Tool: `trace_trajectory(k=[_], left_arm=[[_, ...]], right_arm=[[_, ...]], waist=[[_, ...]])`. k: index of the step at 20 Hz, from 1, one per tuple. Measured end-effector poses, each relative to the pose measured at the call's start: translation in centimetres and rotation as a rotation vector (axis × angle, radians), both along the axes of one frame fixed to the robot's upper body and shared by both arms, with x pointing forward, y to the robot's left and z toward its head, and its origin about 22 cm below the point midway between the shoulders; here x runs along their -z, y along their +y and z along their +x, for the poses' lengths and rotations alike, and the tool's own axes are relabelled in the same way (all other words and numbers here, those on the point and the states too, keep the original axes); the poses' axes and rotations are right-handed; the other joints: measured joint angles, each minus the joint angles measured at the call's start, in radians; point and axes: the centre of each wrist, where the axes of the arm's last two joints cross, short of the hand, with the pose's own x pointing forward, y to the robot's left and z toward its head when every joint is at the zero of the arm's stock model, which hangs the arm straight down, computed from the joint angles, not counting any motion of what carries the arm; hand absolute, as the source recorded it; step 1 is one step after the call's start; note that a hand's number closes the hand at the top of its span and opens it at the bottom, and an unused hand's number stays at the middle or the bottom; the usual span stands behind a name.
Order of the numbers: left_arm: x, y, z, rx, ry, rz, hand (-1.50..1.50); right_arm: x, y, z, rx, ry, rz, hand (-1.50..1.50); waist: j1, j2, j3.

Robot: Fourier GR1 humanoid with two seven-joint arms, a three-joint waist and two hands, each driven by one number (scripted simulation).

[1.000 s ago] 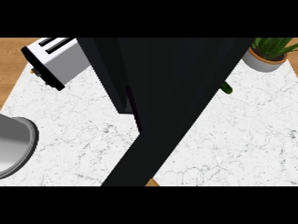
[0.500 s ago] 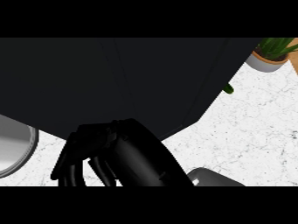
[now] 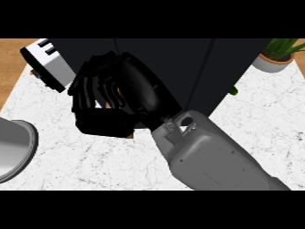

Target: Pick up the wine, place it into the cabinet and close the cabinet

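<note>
The black cabinet (image 3: 181, 67) stands at the back of the counter, with two thin vertical seams showing on its front. My right hand (image 3: 125, 96) is raised in front of the cabinet's left part. Its fingers (image 3: 92, 87) are relaxed and slightly bent toward the left, and bits of something brown show between them and the thumb (image 3: 102, 123). The grey forearm (image 3: 211, 156) comes in from the lower right. No wine bottle is visible. A small green tip (image 3: 232, 91) peeks out at the cabinet's right edge. My left hand does not show.
A white and black appliance (image 3: 46, 62) stands at the back left, partly behind my hand. A large grey bowl (image 3: 6, 147) sits at the left edge. A potted plant (image 3: 277, 56) stands at the back right. White marble counter (image 3: 273, 125) lies to the right.
The black panel that swept across the view has swung back toward the cabinet. My right hand has risen from the lower edge up to the cabinet's front.
</note>
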Motion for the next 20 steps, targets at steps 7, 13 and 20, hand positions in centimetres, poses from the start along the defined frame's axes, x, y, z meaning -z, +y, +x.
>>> trace_trajectory(k=[7, 13, 20], left_arm=[[0.1, -1.4, 1.2, 0.043, 0.034, -0.009, -1.50], [0.5, -3.3, 2.4, 0.059, 0.045, -0.017, -1.50], [1.2, -4.7, 3.6, 0.050, 0.043, -0.028, -1.50]], right_arm=[[0.5, -0.9, 3.8, -0.022, -0.017, -0.010, 1.50], [0.9, -1.1, 5.1, -0.072, -0.039, -0.026, 1.50], [1.3, -1.7, 6.0, -0.125, -0.089, -0.031, 1.50]], waist=[[-0.004, -0.012, -0.006], [-0.004, -0.022, -0.011], [0.001, -0.026, -0.021]])
